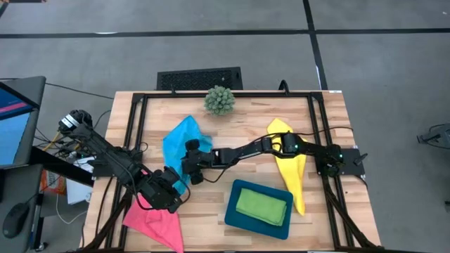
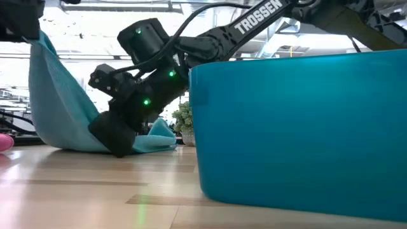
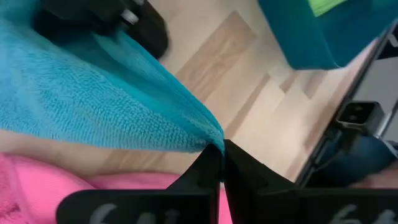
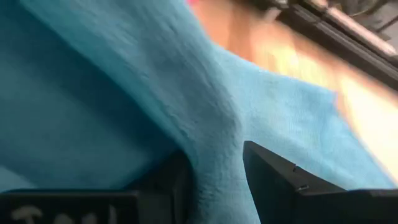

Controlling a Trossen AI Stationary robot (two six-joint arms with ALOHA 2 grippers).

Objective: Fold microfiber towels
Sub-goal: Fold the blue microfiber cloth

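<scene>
The pink towel (image 1: pixel 153 221) lay crumpled flat at the table's (image 1: pixel 330 119) near left corner, just beside the left gripper (image 3: pixel 222 148). That gripper's fingers were pressed together on one corner of the blue towel (image 1: pixel 181 144), which hung from them in a taut, sloping sheet, as the low view showed. The cloth looked light and limp, with a fine looped pile; I judged it would sag and slide wherever it was not pinned, so corners and hems seemed the right places to take hold.

Toward the middle, the right gripper (image 4: pixel 214 171) reached across the table, its fingers partly spread with a fold of the same blue towel bunched between them; they were still closing on the cloth, so it was not yet pinched. The rest of the blue towel trailed back on the wood toward the spiky green plant (image 1: pixel 219 100).

Further right, the green towel (image 1: pixel 263 206) sat folded into a neat pad inside the dark teal tray (image 1: pixel 238 214), evidently done. The yellow towel (image 1: pixel 290 165) lay in a long loose strip under the right arm, not yet folded. All four were plain, bright and unpatterned.
</scene>
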